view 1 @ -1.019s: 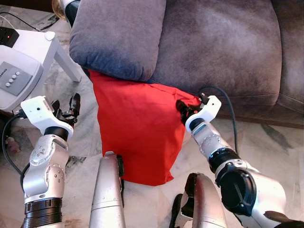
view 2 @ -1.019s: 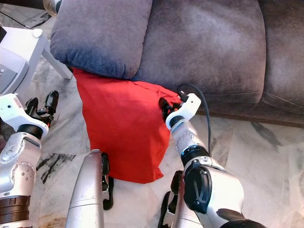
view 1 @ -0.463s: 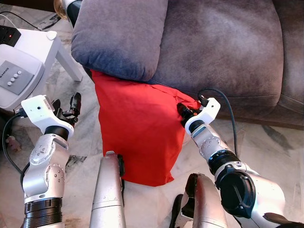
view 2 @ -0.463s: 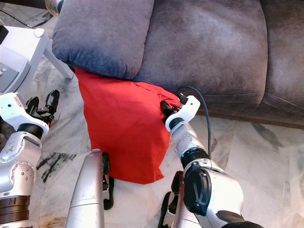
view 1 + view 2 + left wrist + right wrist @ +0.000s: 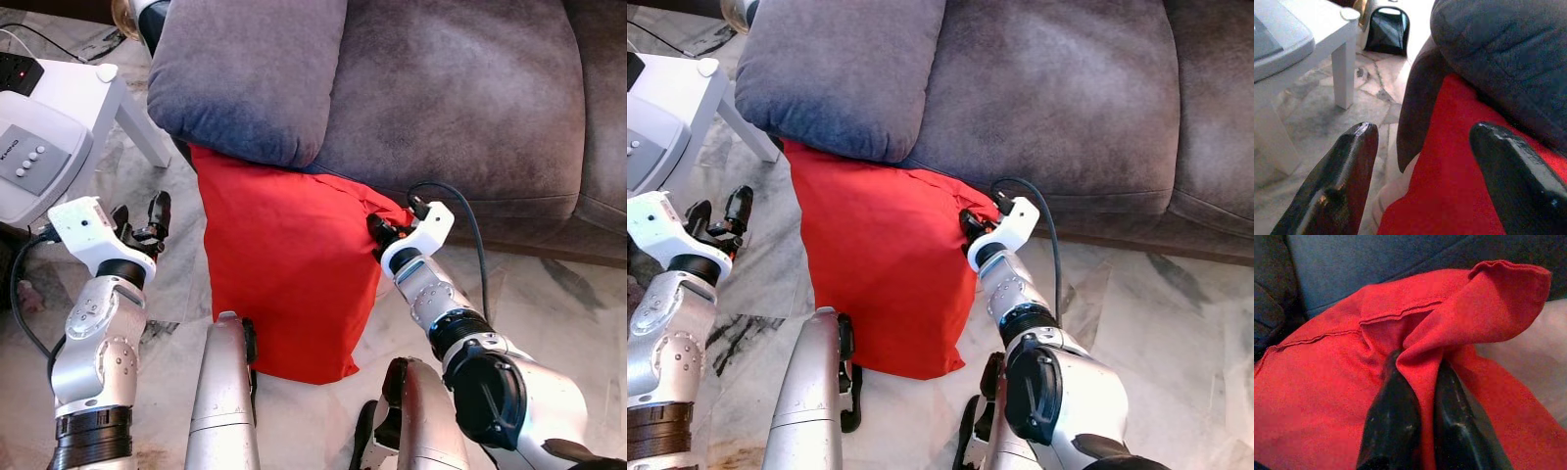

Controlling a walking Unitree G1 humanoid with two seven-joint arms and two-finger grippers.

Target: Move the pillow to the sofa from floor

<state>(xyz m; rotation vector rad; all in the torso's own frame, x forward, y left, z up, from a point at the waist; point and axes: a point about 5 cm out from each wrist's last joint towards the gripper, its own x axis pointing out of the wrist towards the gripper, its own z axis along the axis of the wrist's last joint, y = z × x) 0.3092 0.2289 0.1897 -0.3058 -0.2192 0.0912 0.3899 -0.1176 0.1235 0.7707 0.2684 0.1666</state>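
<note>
The red pillow (image 5: 284,264) stands on the marble floor, leaning against the front of the grey sofa (image 5: 460,98). Its top edge is tucked under a grey sofa cushion (image 5: 245,69) that overhangs the seat. My right gripper (image 5: 376,227) is shut on the pillow's upper right corner; in the right wrist view a fold of red cloth (image 5: 1425,357) is pinched between the two black fingers (image 5: 1391,421). My left gripper (image 5: 142,223) hovers open just left of the pillow, a short way off its left edge, its fingers (image 5: 1342,186) wide apart.
A white side table (image 5: 69,98) carrying a grey device (image 5: 29,162) stands at the left, close to my left arm. A black bag-like object (image 5: 1387,30) sits on the floor beyond it. My two silver legs (image 5: 223,392) stand right before the pillow.
The right gripper has closed on the pillow's corner. The left gripper has edged a little toward the pillow. The view has shifted slightly.
</note>
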